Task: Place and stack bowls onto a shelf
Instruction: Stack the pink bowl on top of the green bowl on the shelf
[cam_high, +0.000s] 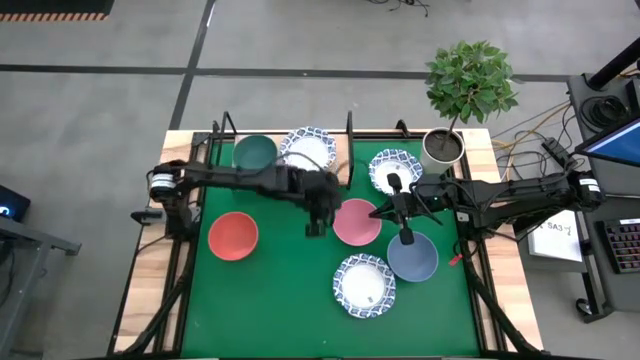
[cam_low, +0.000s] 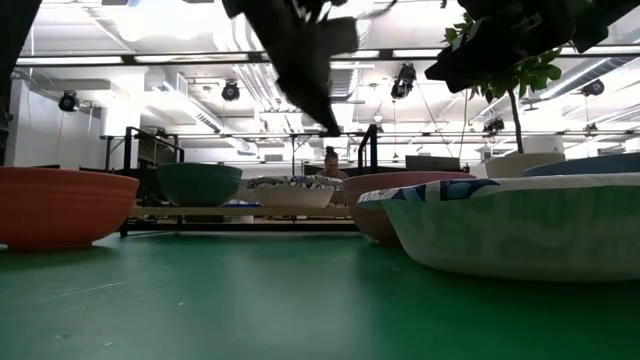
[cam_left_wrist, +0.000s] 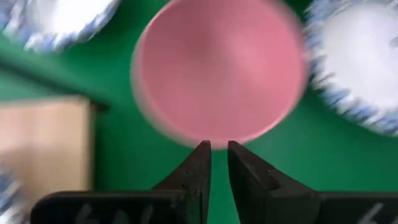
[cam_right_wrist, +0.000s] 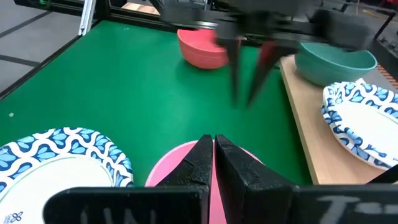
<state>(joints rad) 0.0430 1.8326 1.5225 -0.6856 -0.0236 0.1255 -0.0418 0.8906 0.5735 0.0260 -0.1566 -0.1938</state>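
Observation:
The light-wood shelf (cam_high: 280, 140) stands at the mat's far edge. On it sit the dark green bowl (cam_high: 255, 152) and a white bowl with a blue rim (cam_high: 308, 148). On the green mat rest the red bowl (cam_high: 233, 236), the pink bowl (cam_high: 356, 222), the grey-blue bowl (cam_high: 412, 257) and two more blue-rimmed white bowls (cam_high: 364, 285) (cam_high: 395, 170). My left gripper (cam_high: 315, 228) hangs in the air just left of the pink bowl (cam_left_wrist: 217, 68), open by a narrow gap. My right gripper (cam_high: 405, 238) is shut and hovers over the pink bowl's right rim (cam_right_wrist: 168, 165).
A white plant pot (cam_high: 443, 147) with a leafy plant stands at the far right corner of the table. Black rod supports rise at the shelf's ends (cam_high: 350, 130). Free mat lies near the table's near-left side (cam_high: 270, 300). In the low view both grippers are above bowl height.

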